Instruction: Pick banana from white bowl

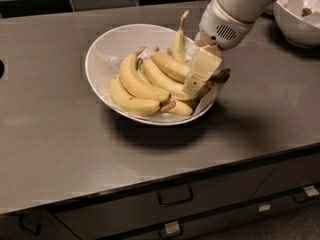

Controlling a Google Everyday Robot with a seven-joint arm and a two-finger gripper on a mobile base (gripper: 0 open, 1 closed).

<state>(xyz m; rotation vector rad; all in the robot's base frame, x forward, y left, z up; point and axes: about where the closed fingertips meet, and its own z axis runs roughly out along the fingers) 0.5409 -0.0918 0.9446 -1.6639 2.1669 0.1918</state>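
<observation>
Fronting everything, drawers [175, 196] sit under the grey counter [60, 134]. On it the white bowl [102, 59] holds a heap of bananas. The banana [165, 81] lies among them, its left part hidden by the gripper [202, 79] at the bowl's right rim; I cannot tell its grip. Far right stands another white bowl [300, 26].

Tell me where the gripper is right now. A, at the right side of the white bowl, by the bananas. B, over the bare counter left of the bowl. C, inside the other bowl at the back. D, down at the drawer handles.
A: the gripper hangs at the right rim of the white bowl, beside the bananas.
</observation>
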